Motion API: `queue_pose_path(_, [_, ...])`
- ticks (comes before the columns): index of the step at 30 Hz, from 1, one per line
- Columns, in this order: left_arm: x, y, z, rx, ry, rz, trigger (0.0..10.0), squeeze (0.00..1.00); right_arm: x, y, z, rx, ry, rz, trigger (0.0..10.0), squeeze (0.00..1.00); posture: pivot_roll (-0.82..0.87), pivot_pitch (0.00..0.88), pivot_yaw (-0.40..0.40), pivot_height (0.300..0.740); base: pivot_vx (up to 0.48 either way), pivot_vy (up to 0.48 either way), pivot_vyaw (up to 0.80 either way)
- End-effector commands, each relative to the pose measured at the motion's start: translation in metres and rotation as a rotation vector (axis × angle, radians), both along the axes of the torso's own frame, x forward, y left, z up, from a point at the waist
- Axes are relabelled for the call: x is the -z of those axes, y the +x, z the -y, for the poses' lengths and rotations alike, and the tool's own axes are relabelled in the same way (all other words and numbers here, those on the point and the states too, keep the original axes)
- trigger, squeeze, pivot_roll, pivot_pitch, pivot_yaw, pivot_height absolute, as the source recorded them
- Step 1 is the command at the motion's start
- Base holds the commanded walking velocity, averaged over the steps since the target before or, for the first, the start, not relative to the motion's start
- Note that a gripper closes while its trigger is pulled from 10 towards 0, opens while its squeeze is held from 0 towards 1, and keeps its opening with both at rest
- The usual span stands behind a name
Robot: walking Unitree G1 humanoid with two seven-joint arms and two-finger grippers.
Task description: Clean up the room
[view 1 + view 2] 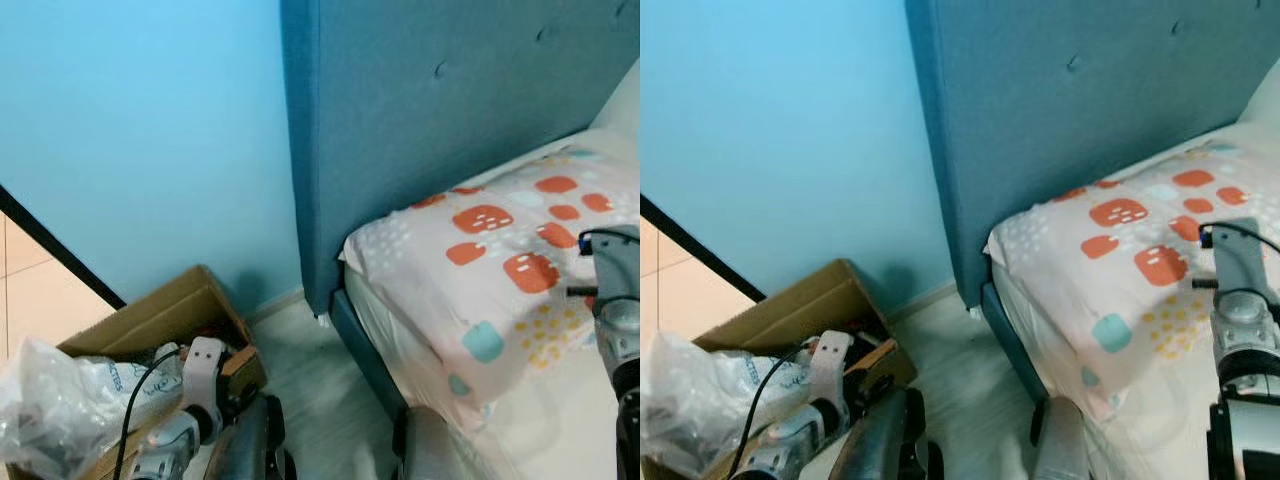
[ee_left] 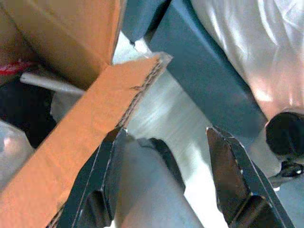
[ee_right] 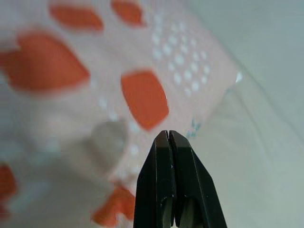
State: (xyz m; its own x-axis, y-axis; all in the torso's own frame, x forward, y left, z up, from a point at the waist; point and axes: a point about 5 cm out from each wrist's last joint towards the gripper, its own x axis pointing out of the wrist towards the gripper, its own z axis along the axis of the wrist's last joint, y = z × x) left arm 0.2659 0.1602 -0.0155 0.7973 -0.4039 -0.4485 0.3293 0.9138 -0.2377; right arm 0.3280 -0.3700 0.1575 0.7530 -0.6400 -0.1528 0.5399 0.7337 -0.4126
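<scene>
Pillow (image 1: 490,270), pale pink with orange and teal patches, lies at the head of the bed against the blue headboard (image 1: 450,120); right gripper (image 3: 169,137) hangs over it with both black fingers pressed together, holding nothing, the print beneath blurred. Left gripper (image 2: 166,142), fingers spread apart and bare, sits low beside the corrugated edge of the cardboard box (image 1: 160,315) on the floor by the bed frame. Box contents partly hidden: crumpled clear plastic bag (image 1: 50,405), dark items hard to make out.
</scene>
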Motion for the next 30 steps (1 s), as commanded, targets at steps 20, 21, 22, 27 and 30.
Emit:
queue_pose_path(20, [0.006, 0.006, -0.018, -0.154, 0.102, -0.102, 10.0, 0.00, 0.125, -0.004, -0.208, -0.626, 0.645, -0.019, 10.0, 0.00, 0.01, 0.000, 0.033, 0.634, 0.000, 0.000, 0.00])
queue_pose_path(21, [0.002, 0.010, -0.023, -0.196, 0.079, -0.090, 10.0, 0.00, 0.132, -0.009, -0.209, -0.636, 0.646, -0.046, 10.0, 0.00, 0.02, 0.000, 0.021, 0.638, 0.000, 0.000, 0.00])
queue_pose_path(22, [-0.001, 0.014, -0.027, -0.236, 0.059, -0.082, 10.0, 0.00, 0.137, -0.014, -0.210, -0.645, 0.658, -0.062, 10.0, 0.00, 0.03, 0.000, 0.010, 0.643, 0.000, 0.000, 0.00])
queue_pose_path(27, [-0.005, 0.018, -0.032, -0.272, 0.051, -0.077, 10.0, 0.00, 0.143, -0.019, -0.208, -0.657, 0.663, -0.084, 10.0, 0.00, 0.03, 0.000, 0.005, 0.653, 0.000, 0.000, 0.00])
queue_pose_path(30, [0.002, 0.012, -0.031, -0.276, 0.074, -0.112, 10.0, 0.00, 0.145, -0.021, -0.207, -0.668, 0.662, -0.091, 10.0, 0.00, 0.02, 0.000, -0.001, 0.663, 0.000, 0.000, 0.00])
